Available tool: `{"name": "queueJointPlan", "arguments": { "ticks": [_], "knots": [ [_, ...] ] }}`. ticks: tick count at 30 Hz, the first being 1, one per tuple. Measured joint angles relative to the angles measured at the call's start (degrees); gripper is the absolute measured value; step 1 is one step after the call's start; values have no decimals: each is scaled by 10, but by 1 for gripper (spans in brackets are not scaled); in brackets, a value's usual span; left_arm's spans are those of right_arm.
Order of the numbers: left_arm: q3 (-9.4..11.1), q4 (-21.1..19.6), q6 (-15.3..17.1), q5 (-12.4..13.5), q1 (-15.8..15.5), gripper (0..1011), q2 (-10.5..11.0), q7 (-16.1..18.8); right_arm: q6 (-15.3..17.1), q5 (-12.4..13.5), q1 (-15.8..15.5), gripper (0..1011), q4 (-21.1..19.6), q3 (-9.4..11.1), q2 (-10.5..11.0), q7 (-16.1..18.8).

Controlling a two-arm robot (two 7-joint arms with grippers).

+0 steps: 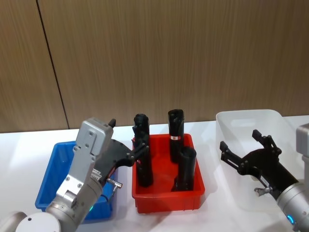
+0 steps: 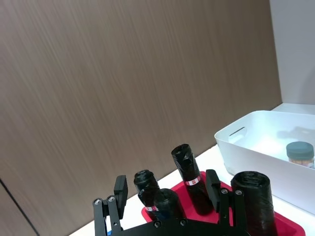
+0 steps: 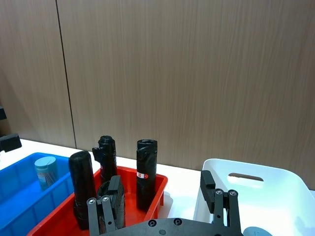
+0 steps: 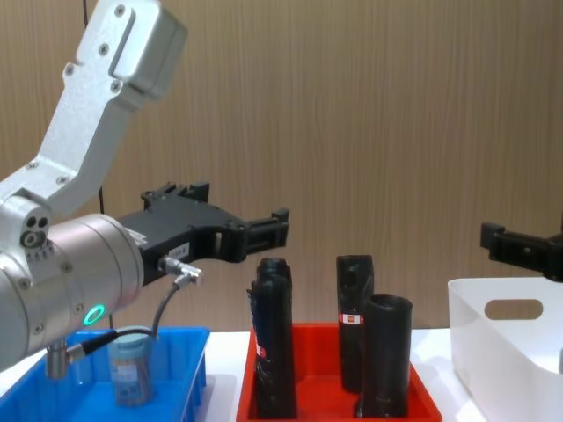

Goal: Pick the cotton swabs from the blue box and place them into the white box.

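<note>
Both jaws spread wide, empty, left gripper aloft, right gripper over white box

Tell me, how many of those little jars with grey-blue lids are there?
2. One jar stands in the blue box; the other jar sits in the white box. The left arm covers part of the blue box in the head view, so more could be hidden.

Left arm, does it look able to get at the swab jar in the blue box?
Likely yes: the left gripper is open, raised near the black tubes; the cotton swabs jar stands in the blue box under that arm's wrist, so it must draw back.
</note>
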Motion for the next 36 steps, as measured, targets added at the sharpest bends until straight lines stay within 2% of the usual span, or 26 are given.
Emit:
{"name": "queueJointPlan", "arguments": {
  "ticks": [20,25,36],
  "knots": [
    [1,-2,0,2,1,1000,0,8,6,4,2,1002,1,1,1,12],
    [1,-2,0,2,1,1000,0,8,16,4,6,1002,5,2,2,29],
    [0,-2,0,2,1,1000,0,8,51,8,29,1002,30,3,6,94]
  ]
}}
